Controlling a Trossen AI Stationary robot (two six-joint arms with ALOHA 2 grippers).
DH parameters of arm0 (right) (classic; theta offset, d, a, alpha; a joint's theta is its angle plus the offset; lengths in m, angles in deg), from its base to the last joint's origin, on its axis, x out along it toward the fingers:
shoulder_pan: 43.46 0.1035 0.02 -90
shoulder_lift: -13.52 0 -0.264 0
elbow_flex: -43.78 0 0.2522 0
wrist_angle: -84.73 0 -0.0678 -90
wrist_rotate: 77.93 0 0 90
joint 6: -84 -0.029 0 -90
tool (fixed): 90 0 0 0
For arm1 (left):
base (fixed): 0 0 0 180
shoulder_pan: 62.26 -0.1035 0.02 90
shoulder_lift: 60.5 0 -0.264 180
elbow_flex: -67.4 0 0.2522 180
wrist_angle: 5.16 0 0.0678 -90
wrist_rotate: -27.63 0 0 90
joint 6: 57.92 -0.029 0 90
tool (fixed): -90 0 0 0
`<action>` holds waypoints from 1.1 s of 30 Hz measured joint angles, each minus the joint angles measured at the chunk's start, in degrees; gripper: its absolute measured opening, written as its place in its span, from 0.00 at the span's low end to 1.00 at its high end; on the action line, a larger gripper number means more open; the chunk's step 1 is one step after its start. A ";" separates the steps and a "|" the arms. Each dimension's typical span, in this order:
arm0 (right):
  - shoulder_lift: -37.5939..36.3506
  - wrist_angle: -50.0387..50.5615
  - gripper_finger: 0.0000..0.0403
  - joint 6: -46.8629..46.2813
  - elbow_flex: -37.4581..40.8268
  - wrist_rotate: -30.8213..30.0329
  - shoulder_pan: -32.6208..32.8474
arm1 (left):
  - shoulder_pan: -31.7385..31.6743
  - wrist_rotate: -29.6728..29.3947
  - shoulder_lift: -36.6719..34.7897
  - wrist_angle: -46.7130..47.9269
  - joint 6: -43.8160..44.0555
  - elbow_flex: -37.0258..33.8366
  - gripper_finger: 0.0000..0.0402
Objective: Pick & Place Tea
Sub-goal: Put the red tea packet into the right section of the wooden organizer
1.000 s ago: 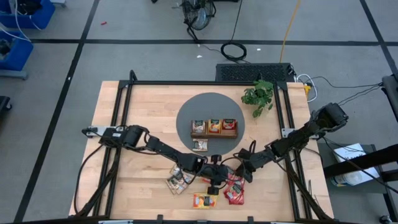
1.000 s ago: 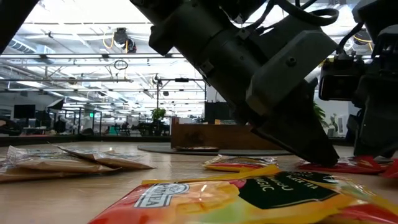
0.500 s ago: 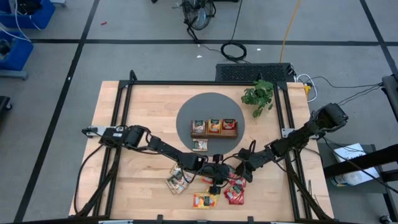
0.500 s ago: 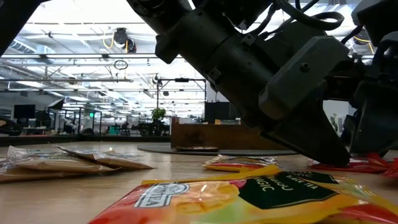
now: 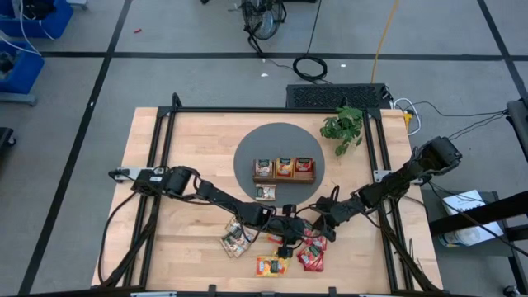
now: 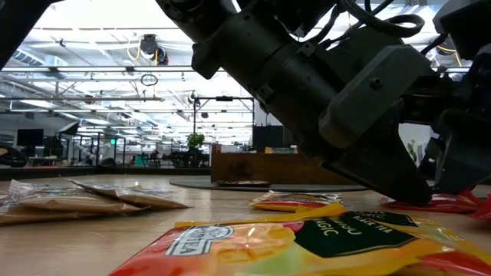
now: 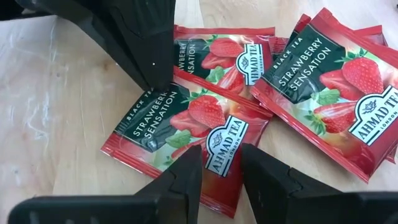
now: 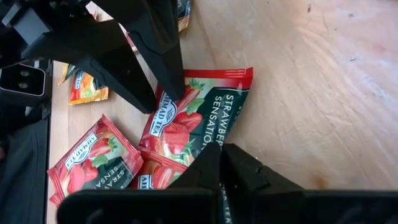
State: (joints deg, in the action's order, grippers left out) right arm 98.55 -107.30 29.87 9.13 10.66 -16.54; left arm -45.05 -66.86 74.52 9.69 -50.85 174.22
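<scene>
1. Closing flat, the right gripper (image 8: pixel 219 163) pinches the edge of a red strawberry sachet (image 8: pixel 186 121), apparently to lift it.
2. The left gripper (image 7: pixel 221 163) hovers half-open over the same sachet, gripping nothing.

High view: straight down from well above, whole wooden table (image 5: pixel 165 165) inside the frame, floor all round. Low view: level with the tabletop, facing across it into the room, very near an orange-yellow sachet (image 6: pixel 307 238). Left wrist view: close above the red sachets (image 7: pixel 186 124), looking down past own fingers (image 7: pixel 186 180). Right wrist view: equally close, same red sachets (image 8: pixel 186 118) from the opposite side. Shared by both wrist views: that red cluster; by all four: the wooden tabletop.
</scene>
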 joint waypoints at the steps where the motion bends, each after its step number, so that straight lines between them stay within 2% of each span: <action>1: 0.00 -0.10 0.01 0.43 0.01 0.01 0.00 | 0.00 -0.01 0.00 -0.13 -0.81 0.00 0.29; 7: -0.07 -1.48 0.00 3.69 0.13 -0.12 -0.58 | 0.21 -0.14 -0.71 0.13 -5.11 -0.09 0.29; 11: -0.09 -2.11 0.00 5.78 0.15 0.04 -1.48 | 0.94 -0.47 -3.42 3.85 -7.36 -0.22 0.29; 15: -0.45 -2.79 0.00 7.29 0.15 0.10 -1.84 | 2.54 -2.13 -8.53 11.52 -7.04 -0.04 0.29; 20: -4.90 -1.10 0.00 10.83 -0.77 0.34 -1.84 | 5.68 -8.42 -14.16 28.62 -3.43 -0.13 0.29; 25: -11.46 10.07 0.00 17.10 -5.99 -0.12 -1.84 | 10.50 -14.80 -17.22 41.59 5.39 -0.38 0.29; 29: -14.48 21.44 0.00 21.52 -11.95 -2.00 -2.13 | 14.27 -19.31 -20.20 42.52 8.98 -4.05 0.29; 31: -15.15 27.47 0.00 22.29 -14.99 -3.06 -2.54 | 15.50 -19.82 -22.60 42.26 12.10 -7.25 0.29; 33: -15.17 32.79 0.00 23.16 -18.03 -3.09 -3.19 | 17.02 -22.92 -25.90 42.25 16.07 -11.50 0.29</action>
State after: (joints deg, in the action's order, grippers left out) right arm 83.38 -74.51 53.03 -8.89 7.57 -19.73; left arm -28.02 -89.79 48.61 51.95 -34.78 162.72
